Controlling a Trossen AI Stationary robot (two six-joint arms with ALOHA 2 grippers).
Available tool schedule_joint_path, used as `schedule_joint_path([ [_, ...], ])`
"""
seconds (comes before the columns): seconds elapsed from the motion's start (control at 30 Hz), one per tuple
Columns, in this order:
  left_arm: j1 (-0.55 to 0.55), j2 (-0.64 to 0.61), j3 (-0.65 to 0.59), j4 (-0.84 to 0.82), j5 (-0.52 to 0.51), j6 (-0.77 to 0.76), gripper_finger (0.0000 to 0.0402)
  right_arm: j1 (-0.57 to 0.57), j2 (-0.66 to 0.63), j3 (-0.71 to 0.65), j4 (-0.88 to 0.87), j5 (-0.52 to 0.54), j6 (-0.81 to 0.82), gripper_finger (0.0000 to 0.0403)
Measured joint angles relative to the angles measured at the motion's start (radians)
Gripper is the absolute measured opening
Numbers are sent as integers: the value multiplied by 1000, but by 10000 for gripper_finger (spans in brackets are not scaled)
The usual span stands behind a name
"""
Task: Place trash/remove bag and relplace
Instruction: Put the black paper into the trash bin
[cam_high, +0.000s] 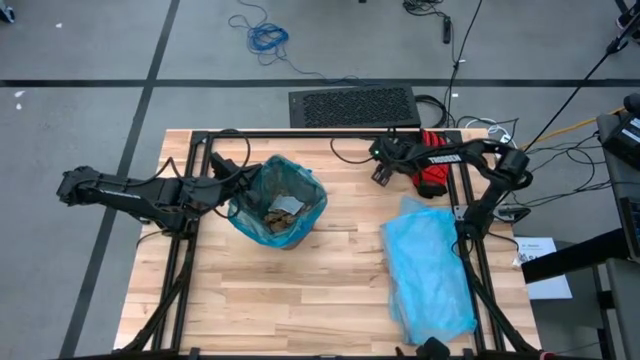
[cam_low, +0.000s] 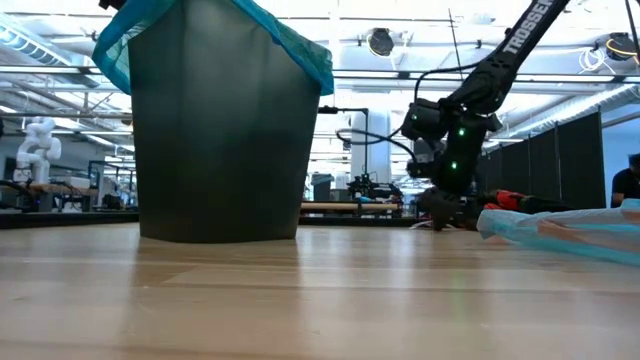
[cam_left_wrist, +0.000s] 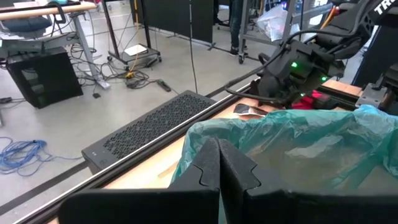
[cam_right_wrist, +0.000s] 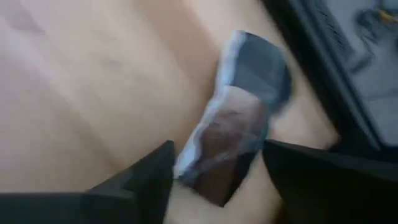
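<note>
Two dark arms reach in over my wooden table (cam_high: 300, 300). Largest thing on it is the pale sky-blue plastic bag (cam_high: 430, 270), lying flat and crumpled, near my right pincer on the side toward the table's front edge.

Next in size is the bin (cam_low: 215, 130), dark in the low view, lined with the teal-green bag (cam_high: 290, 190) whose rim is folded out over the top. It stands just in front of my left pincer (cam_left_wrist: 217, 163), which rests at the bin's rim on the side away from the right arm. That pincer's two fingers are pressed together; in the left wrist view the bag's rim sits directly beyond the fingertips, and I cannot tell whether any plastic is caught between them. Inside the lined bin lies the trash (cam_high: 280, 210), a heap of small brown scraps with a paler piece among them.

A black perforated panel (cam_high: 352, 106) sits on the floor beyond the table's far edge.

My right pincer (cam_high: 382, 172) is low over the table near the far edge, well apart from the bin. A red glove (cam_high: 432, 172) lies just behind it, beside the arm. The fingers stand apart. In the right wrist view a small dark silvery piece (cam_right_wrist: 239, 140) lies on the wood between the spread fingers, with neither finger visibly touching it.
</note>
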Motion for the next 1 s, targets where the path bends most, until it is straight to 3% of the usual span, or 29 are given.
schedule_joint_path([
  [0.07, 0, 0, 0, -1, 1, 0, 1, -7, 2, -1, -12, 42, 22, 165],
  [0.17, 0, 0, 0, -1, 2, 0, 1, -16, 3, 9, -15, 33, 25, 46],
  [0.23, 0, 0, 0, 0, 4, 0, 1, -17, 2, 18, -21, 30, 25, 17],
  [0.47, 0, 0, 7, 65, 5, 7, 1, 42, -122, 109, -147, -141, 85, 1],
  [0.77, 0, 0, 64, 124, 33, 37, 1, 239, -478, 295, -182, -388, 110, 0],
  [0.87, -2, 0, 76, 169, 56, 59, 1, 352, -537, 371, -139, -397, 115, 0],
  [1.0, -3, -5, 101, 250, 92, 88, 1, 510, -514, 461, -55, -394, 85, 0],
])
